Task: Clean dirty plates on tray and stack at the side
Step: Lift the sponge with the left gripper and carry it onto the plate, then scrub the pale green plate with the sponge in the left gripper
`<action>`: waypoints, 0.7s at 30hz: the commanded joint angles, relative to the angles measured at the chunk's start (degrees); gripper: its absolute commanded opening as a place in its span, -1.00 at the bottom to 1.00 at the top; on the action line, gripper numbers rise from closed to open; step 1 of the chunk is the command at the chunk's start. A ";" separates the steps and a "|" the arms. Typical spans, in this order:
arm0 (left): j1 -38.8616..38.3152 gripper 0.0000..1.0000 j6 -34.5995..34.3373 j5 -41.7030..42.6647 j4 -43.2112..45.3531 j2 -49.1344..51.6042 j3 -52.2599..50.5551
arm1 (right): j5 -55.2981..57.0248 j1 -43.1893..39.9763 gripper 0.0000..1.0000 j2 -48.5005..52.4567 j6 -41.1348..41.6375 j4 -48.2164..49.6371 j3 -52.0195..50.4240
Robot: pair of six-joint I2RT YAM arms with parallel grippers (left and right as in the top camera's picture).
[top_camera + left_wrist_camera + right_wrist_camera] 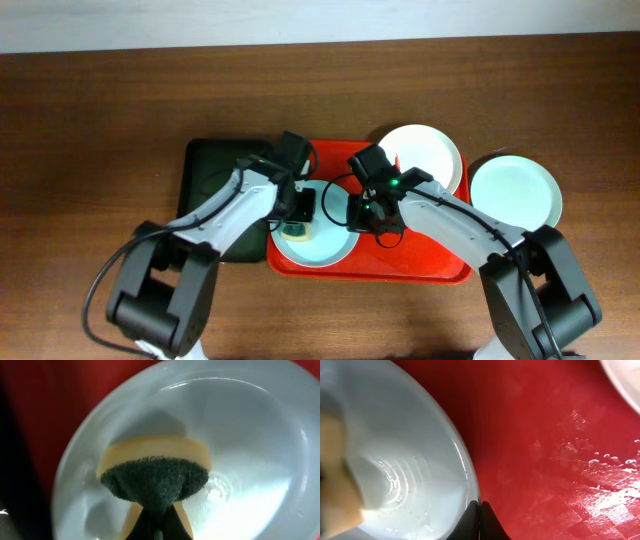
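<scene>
We are pinching a sponge (155,477) in the left gripper (158,519) on the pale blue plate (250,435) — near left of the red tray (420,266), fingers of the right gripper (480,520) pressing together at its rim.

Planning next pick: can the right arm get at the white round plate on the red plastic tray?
Likely yes: the white round plate lies bare near the right claw, nothing across it. That claw is shut on the pale blue round plate, so it must release first.

I read this as a robot lab: my left arm (228,208), right arm (455,215), a wooden desk (90,120), white wall (300,18) beyond.
</scene>
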 commanded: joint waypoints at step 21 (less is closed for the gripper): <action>-0.48 -1.00 -1.88 -0.68 1.46 -5.99 -3.23 | -1.92 -0.13 -0.92 0.42 0.48 0.07 0.24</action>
